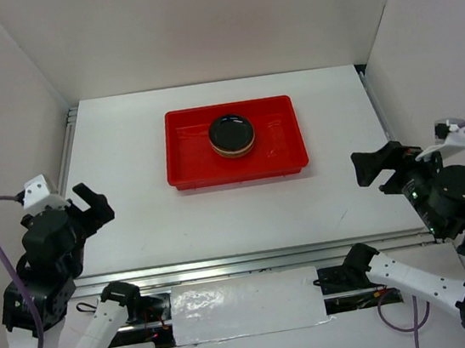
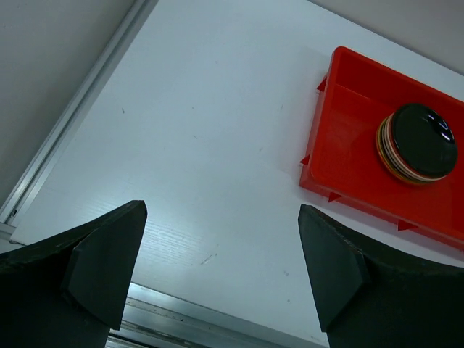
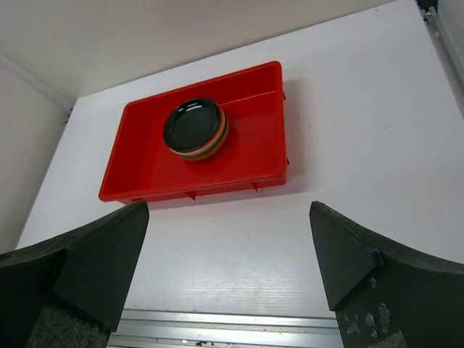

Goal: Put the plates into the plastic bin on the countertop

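Observation:
The plates (image 1: 231, 134) sit as one stack inside the red plastic bin (image 1: 188, 158), a black plate on top and several coloured rims showing below it. The stack (image 2: 419, 143) and bin (image 2: 344, 138) show at the right of the left wrist view, and the stack (image 3: 194, 127) and bin (image 3: 254, 145) at the top of the right wrist view. My left gripper (image 1: 93, 205) is open and empty near the left front of the white countertop (image 1: 137, 229). My right gripper (image 1: 371, 169) is open and empty at the right front, away from the bin.
White walls enclose the countertop on three sides. A metal rail (image 1: 244, 262) runs along the front edge, with side rails (image 1: 66, 149) at left and right. The arm bases and a purple cable (image 1: 3, 256) sit below the rail.

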### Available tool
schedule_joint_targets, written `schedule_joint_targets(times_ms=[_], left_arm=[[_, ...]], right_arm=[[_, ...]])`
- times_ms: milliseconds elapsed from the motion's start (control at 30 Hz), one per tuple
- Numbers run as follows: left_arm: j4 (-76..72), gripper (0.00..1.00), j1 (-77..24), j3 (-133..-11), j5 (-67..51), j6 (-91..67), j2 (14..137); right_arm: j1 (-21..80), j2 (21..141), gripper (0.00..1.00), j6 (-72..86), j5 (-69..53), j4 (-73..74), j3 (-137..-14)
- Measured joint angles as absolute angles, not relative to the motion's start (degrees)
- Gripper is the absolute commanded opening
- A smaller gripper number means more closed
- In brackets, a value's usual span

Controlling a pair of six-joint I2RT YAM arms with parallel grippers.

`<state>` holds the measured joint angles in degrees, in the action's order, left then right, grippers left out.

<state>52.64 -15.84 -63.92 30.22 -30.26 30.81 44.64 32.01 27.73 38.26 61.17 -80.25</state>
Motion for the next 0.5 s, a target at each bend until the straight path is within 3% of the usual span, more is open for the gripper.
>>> schedule_joint_targets(times_ms=[500], left_arm=[[54.2,0.99,-15.8,-61.2,31.0,-30.4,31.7]], right_arm=[[49.3,28.4,1.0,32.0,44.6,64.4,-79.4]])
